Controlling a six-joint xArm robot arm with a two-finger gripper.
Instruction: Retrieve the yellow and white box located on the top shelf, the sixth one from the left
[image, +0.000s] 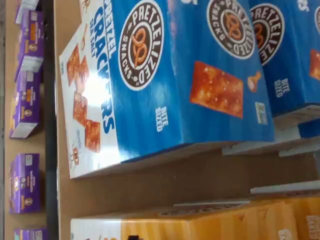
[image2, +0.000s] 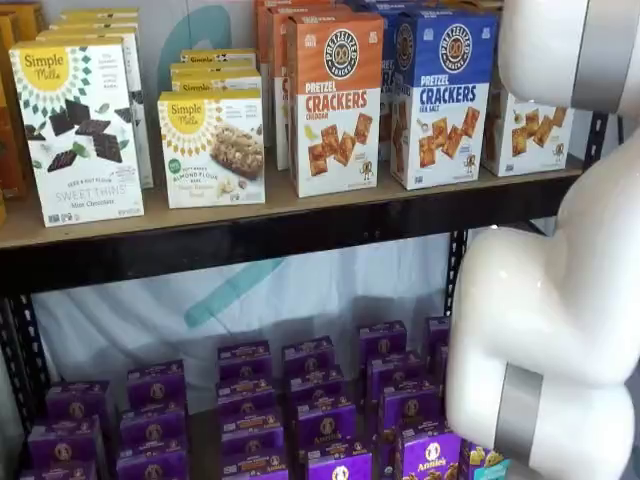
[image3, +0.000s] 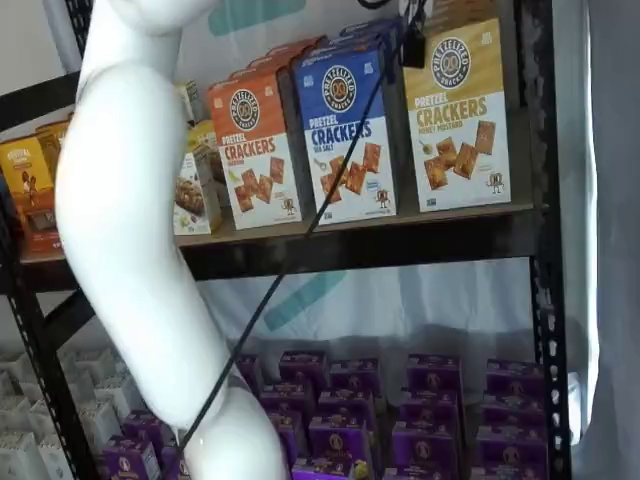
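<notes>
We find the tall yellow-topped, white-bottomed pretzel-crackers carton (image3: 457, 120) standing upright at the right-hand end of the long tan wooden top shelf with its black metal front beam (image3: 360, 248), just beside the blue-topped sea-salt crackers carton (image3: 345, 135), which in turn stands next to the orange-topped cheddar carton (image3: 250, 150). In a shelf view the white arm (image2: 545, 330) covers most of that end, so only the lower white part of our carton peeps out. The carton's long axis is vertical, its broad printed face towards the aisle.

The wrist view looks down on the blue cartons, with the yellow one (image: 210, 220) at the frame's margin. We judge from this that the wrist sits over the blue row, and the target lies one row to the side; the coming move turns on that sideways shift.

The white arm rises steeply past the shelf front, elbow low, wrist high. We cannot see the tool in either shelf view; its jaws stand fully apart, and no box is seen held.
</notes>
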